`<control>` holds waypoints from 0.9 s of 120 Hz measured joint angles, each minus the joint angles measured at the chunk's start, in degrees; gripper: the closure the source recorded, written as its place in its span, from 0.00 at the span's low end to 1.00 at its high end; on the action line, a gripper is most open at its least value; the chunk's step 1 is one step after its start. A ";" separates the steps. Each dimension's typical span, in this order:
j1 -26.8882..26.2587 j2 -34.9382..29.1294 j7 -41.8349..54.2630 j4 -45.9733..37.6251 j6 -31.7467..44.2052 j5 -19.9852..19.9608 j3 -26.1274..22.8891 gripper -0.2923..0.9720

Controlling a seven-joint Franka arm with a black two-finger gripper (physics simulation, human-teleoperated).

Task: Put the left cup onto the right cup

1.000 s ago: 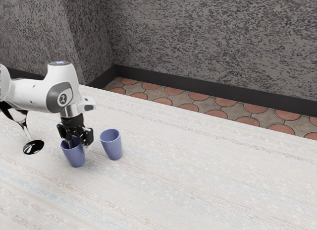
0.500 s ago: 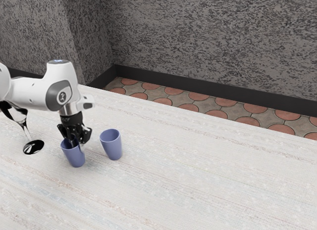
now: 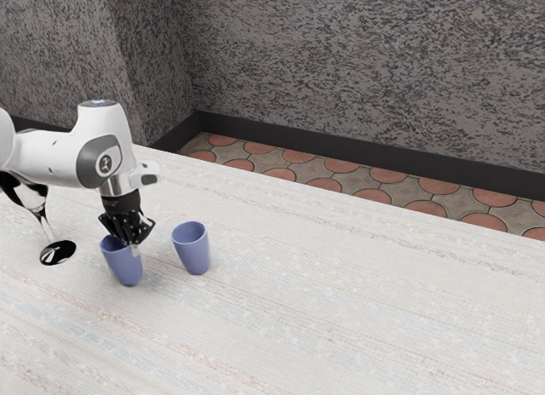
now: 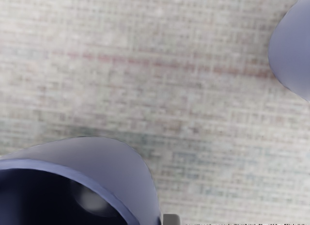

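Note:
Two blue-purple cups stand on the pale table. The left cup (image 3: 122, 262) is upright under my hand, and the right cup (image 3: 190, 247) stands a short way to the exterior view's right of it. My gripper (image 3: 128, 236) is at the left cup's rim, its black fingers pinched together on the cup's wall. In the wrist view the left cup (image 4: 82, 186) sits large and blurred just under the hand, its dark inside showing. The right cup (image 4: 293, 53) appears there as a blue edge some way off.
A wine glass with a black foot and a thin stem (image 3: 57, 252) stands on the table at the exterior view's left of the left cup. The table (image 3: 341, 293) stretches wide toward the exterior view's right. Beyond its far edge lie a tiled floor (image 3: 383, 186) and rough grey walls.
The fingers, spread wide over the left cup's rim a second ago, have come together on it. Hand and cup have shifted slightly to the exterior view's left and up.

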 joint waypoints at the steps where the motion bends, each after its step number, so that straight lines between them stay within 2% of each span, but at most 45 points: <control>1: 0.00 -0.06 -0.01 0.04 -0.12 0.01 0.01 0.84; 57: -1.87 -1.12 -0.17 6.92 -8.60 0.65 -0.34 0.84; 108: -5.46 -0.83 -0.70 15.35 -16.60 3.82 -1.02 0.85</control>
